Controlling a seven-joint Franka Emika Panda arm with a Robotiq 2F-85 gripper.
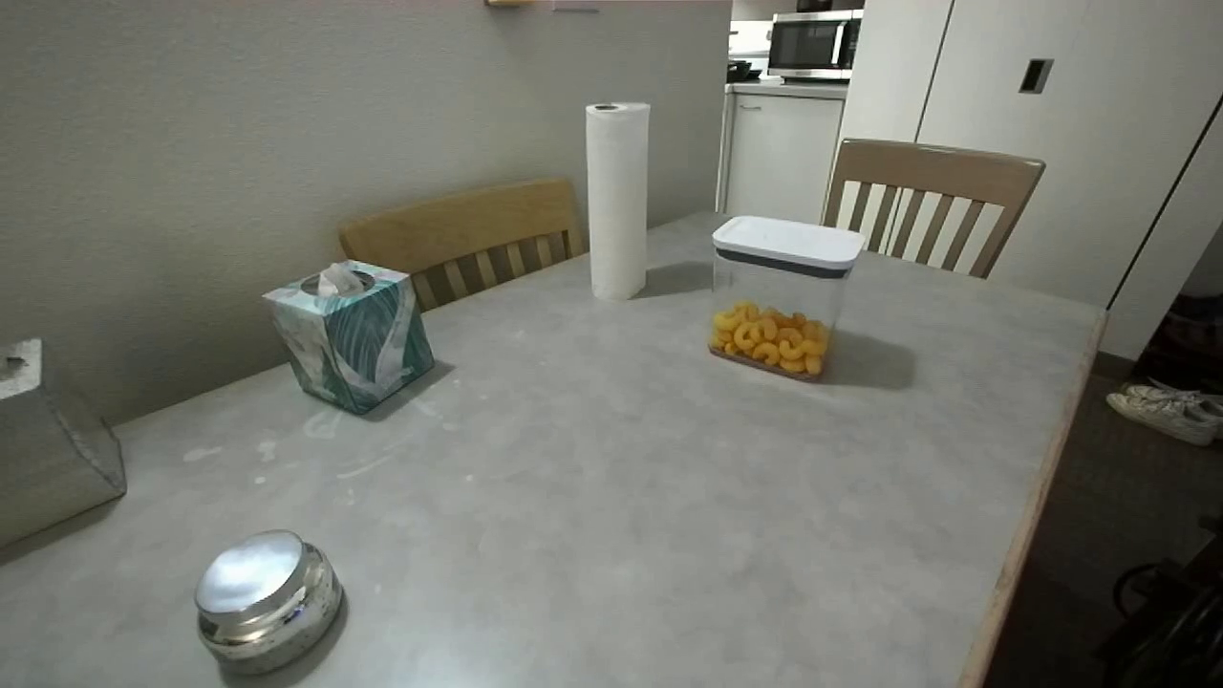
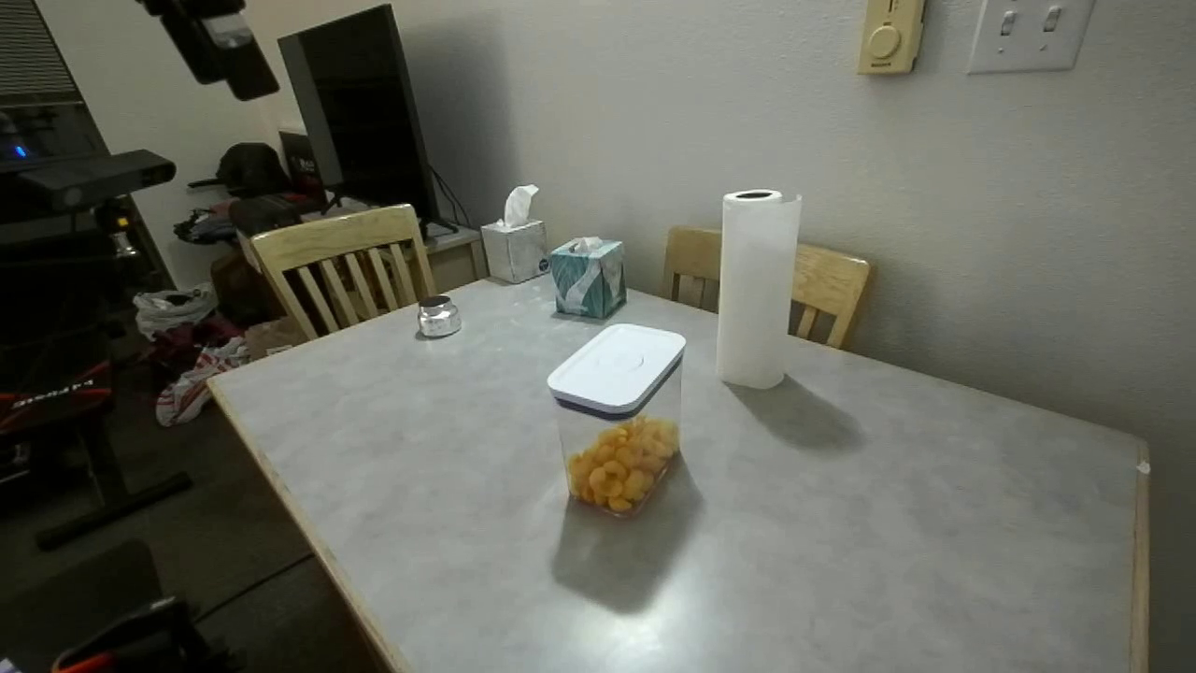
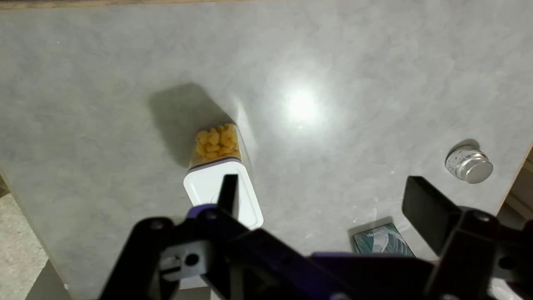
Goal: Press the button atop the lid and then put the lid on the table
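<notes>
The white lid point(image 1: 789, 241) sits on a clear container point(image 1: 776, 334) partly filled with yellow pasta, standing on the grey table point(image 1: 592, 497). The lid also shows in an exterior view point(image 2: 607, 379) and in the wrist view point(image 3: 208, 179). The round button point(image 2: 634, 360) shows as a faint ring at the lid's centre, looking nearly flush. In the wrist view it is partly hidden by a finger. My gripper point(image 3: 323, 187) is open and empty, above the table and apart from the lid. Its left finger overlaps the lid in view. A dark gripper part point(image 2: 224, 51) shows high at the upper left.
A paper towel roll point(image 2: 755, 290) stands near the container. A teal tissue box point(image 1: 358, 334), a grey tissue box point(image 1: 57, 449) and a round shiny metal object point(image 1: 268, 602) stand on the table. Wooden chairs point(image 1: 936, 182) surround it, with a wall along one side.
</notes>
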